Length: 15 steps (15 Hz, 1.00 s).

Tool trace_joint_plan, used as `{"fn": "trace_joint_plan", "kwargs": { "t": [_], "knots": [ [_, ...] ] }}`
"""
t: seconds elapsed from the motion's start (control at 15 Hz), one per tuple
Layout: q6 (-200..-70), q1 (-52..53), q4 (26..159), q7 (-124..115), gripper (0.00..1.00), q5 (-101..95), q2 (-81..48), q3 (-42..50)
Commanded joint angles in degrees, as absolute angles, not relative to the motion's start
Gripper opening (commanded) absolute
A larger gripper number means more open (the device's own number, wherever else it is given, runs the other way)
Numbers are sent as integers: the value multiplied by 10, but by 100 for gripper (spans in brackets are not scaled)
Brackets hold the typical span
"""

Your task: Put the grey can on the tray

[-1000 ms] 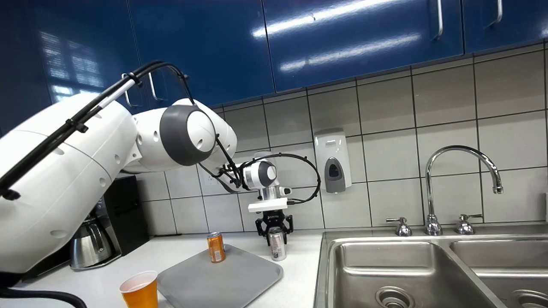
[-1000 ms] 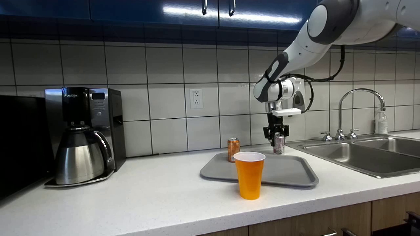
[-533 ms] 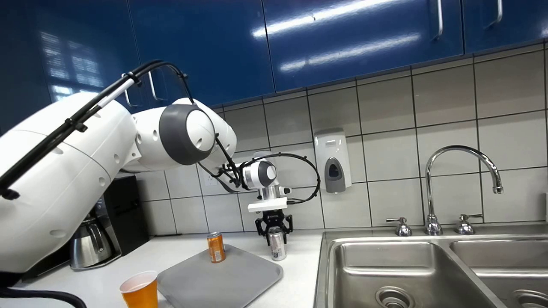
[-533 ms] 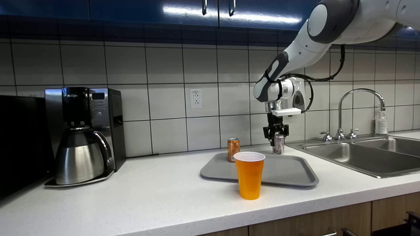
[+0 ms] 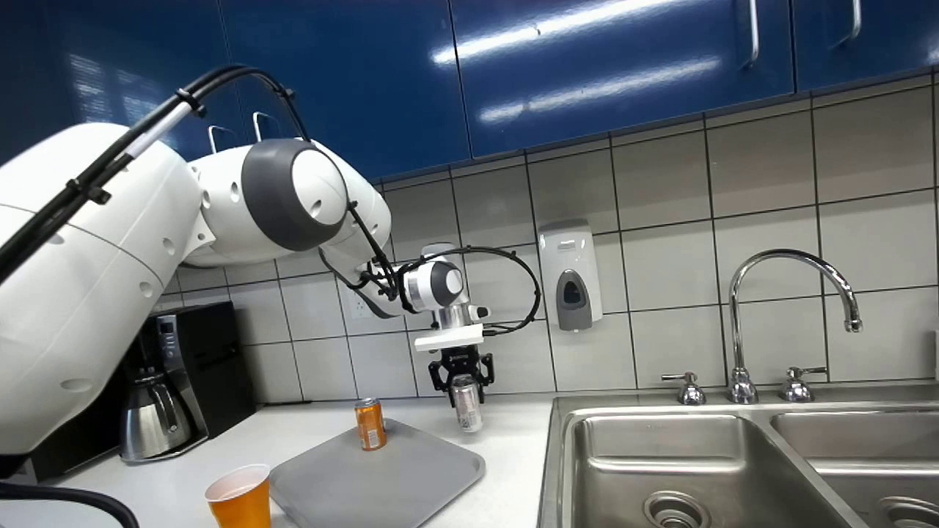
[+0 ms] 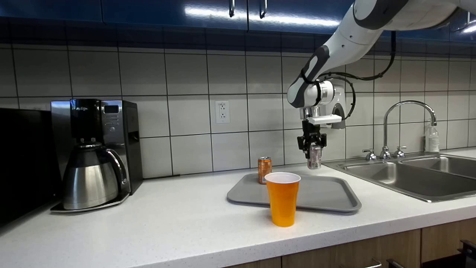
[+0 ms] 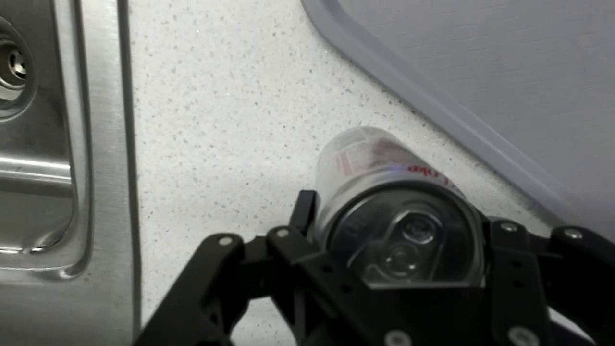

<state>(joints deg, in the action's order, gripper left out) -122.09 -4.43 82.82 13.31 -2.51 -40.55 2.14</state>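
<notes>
Currently gripper [image 5: 466, 397] pinches grey can [image 6: 314, 158] by its upper part, apparently airborne just beside tray [image 6: 327, 191], so I'd clear the tray's edge with margin, keep off the orange can [image 6: 264, 170] standing on the tray, lower upright, confirm contact, then release.

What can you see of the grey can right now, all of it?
The grey can is a small silvery cylinder, metallic-looking, with red lettering that seems to read Coke. Its lid looks dark and carries a pull tab; whether it is opened I cannot tell. The claw grips the upper half from both sides. It tilts slightly and sits higher than a second ago, apparently lifted off the counter. The wrist view shows it between the sink and the tray, nearer the tray.
</notes>
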Motion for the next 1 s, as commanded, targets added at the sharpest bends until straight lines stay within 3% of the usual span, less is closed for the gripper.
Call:
{"fn": "trace_joint_plan", "kwargs": {
  "t": [0.0, 0.93],
  "knots": [
    [-1248, -41, 919, 139, 40, -38, -336, 13],
    [-1287, -8, 1073, 143, 40, -57, -268, -4]
  ]
}}
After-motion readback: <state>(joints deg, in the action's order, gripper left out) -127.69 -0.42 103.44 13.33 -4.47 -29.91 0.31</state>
